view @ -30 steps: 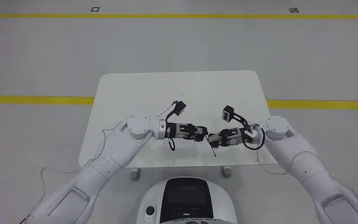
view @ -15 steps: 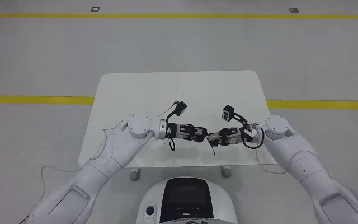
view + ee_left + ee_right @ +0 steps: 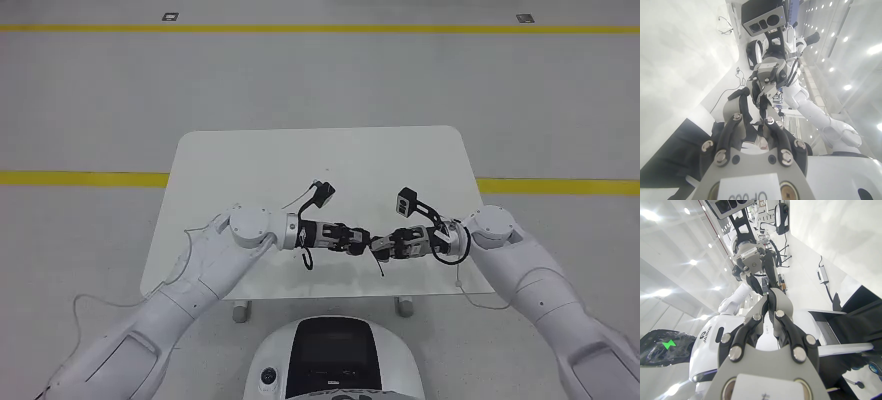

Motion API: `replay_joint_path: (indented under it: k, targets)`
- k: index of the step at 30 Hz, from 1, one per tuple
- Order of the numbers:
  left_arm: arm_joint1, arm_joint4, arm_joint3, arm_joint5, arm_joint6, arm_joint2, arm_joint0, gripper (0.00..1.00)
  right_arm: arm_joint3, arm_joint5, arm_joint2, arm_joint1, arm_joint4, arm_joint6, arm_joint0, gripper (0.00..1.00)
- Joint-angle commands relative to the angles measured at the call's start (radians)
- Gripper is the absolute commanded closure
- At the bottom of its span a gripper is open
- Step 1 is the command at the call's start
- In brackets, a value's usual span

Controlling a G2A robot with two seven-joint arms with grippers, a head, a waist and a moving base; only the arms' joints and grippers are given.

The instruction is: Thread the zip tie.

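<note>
Over a white table on grey, yellow-striped floor, right end effector pinches zip tie; left end effector unclear.

top view looks down at table, wrist views close, facing each other

The left gripper and right gripper are holding still facing each other, both arms' elbows motionless above the table's near edge.
</note>
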Motion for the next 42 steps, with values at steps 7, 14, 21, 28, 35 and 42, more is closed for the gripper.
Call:
replay_joint_path:
  k: [7,14,21,28,35,42]
  targets:
    - [0.001,-0.003,0.0,0.0,-0.003,0.007,-0.003,0.87,0.011,0.004,-0.001,-0.005,-0.007,0.0,0.006,1.0]
    - [0.002,-0.001,0.003,0.002,-0.007,0.014,-0.006,0.87,0.022,0.005,-0.002,-0.013,-0.013,-0.003,0.01,1.0]
    - [0.002,-0.004,0.006,0.003,-0.011,0.021,-0.011,0.89,0.034,0.004,-0.001,-0.019,-0.015,0.0,0.013,1.0]
    - [0.001,-0.011,0.012,0.0,-0.009,0.027,-0.015,1.0,0.045,0.003,0.002,-0.024,-0.016,0.0,0.013,1.0]
    - [0.001,-0.02,0.016,-0.007,-0.003,0.029,-0.015,1.0,0.047,0.003,0.003,-0.026,-0.021,0.0,0.013,0.15]
    - [0.004,-0.051,0.024,-0.022,0.024,0.012,-0.008,1.0,0.051,0.003,0.017,-0.025,-0.022,-0.001,0.008,0.0]
